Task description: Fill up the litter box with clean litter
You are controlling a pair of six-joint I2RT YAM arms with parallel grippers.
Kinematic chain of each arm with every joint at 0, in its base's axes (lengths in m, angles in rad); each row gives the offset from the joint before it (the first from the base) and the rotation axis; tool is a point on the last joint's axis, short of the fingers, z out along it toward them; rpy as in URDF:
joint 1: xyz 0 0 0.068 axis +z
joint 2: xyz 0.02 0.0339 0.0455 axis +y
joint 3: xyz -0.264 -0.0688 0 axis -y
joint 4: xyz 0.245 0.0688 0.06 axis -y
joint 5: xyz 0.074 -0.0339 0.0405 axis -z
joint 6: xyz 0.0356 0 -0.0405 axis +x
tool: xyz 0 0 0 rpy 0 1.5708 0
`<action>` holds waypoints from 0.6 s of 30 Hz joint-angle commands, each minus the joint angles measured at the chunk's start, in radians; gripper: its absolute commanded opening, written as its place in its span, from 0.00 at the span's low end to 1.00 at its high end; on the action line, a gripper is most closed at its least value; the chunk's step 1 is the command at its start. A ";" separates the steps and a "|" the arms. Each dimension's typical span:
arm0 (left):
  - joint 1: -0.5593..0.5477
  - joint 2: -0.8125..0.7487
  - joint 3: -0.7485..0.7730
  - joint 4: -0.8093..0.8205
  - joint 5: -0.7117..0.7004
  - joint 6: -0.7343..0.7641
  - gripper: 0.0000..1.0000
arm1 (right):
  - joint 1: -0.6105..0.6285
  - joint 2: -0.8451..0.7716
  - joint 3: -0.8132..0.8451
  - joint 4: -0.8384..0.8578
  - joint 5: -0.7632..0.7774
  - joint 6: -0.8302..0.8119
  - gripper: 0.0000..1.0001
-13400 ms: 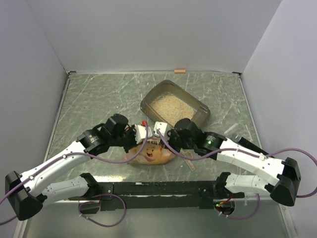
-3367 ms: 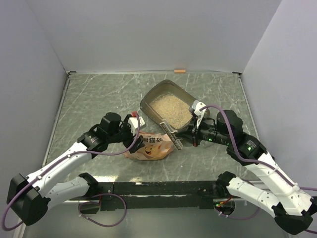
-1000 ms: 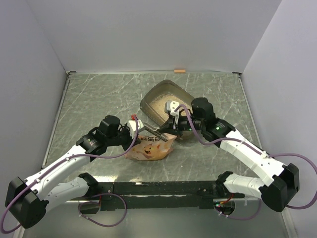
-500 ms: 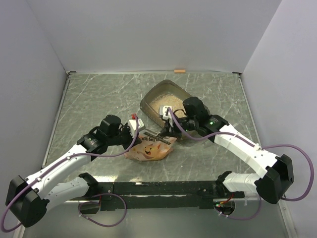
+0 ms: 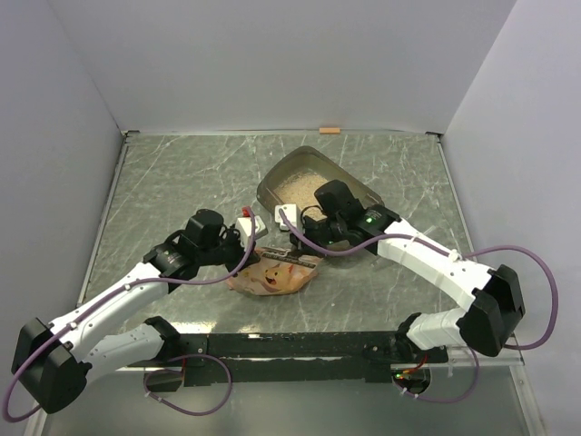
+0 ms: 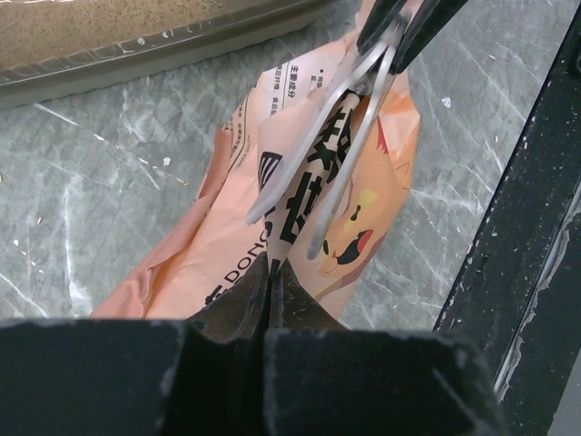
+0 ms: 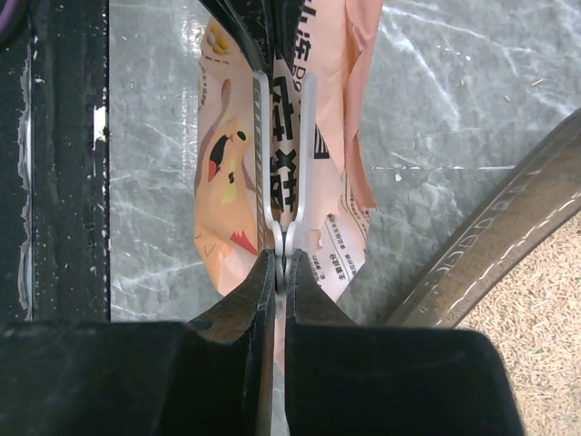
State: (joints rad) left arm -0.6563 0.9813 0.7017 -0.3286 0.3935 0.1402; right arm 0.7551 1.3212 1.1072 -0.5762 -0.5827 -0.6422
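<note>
The litter box [image 5: 281, 174] sits right of centre, a dark tray holding pale clean litter [image 5: 298, 186]; my right arm hides its near half. The crinkled orange bag [image 5: 272, 278] lies in front of it. My left gripper [image 5: 261, 245] is shut on the bag's upper edge [image 6: 272, 227]. My right gripper [image 5: 302, 245] is shut on the hinge end of a grey clip [image 7: 283, 245]. The clip's two open arms [image 6: 349, 118] straddle the bag's folded top. The litter box rim [image 7: 490, 250] and litter [image 7: 540, 327] show at the right wrist view's lower right.
A small tan strip [image 5: 329, 131] lies at the back wall. The black base rail [image 5: 290, 345] runs along the near edge, close in front of the bag [image 7: 227, 154]. White walls close the table on three sides.
My right arm has swung left from the litter box's near rim to the bag, carrying the clip, whose arms now straddle the bag's top. The left gripper has stayed on the bag.
</note>
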 commanded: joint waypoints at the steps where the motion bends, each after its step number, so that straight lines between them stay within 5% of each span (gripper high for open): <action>1: 0.004 -0.046 0.045 0.034 -0.033 -0.010 0.02 | 0.007 0.033 -0.015 -0.036 0.038 -0.001 0.00; 16: 0.004 -0.086 0.039 0.046 -0.056 -0.010 0.04 | 0.052 0.105 -0.082 0.036 0.077 0.056 0.00; 18: 0.004 -0.081 0.041 0.045 -0.056 -0.011 0.04 | 0.050 0.090 -0.092 0.062 0.078 0.071 0.11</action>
State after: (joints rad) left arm -0.6571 0.9398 0.7017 -0.3660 0.3515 0.1402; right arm 0.7910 1.3945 1.0683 -0.4847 -0.5510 -0.5949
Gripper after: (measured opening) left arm 0.036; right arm 0.034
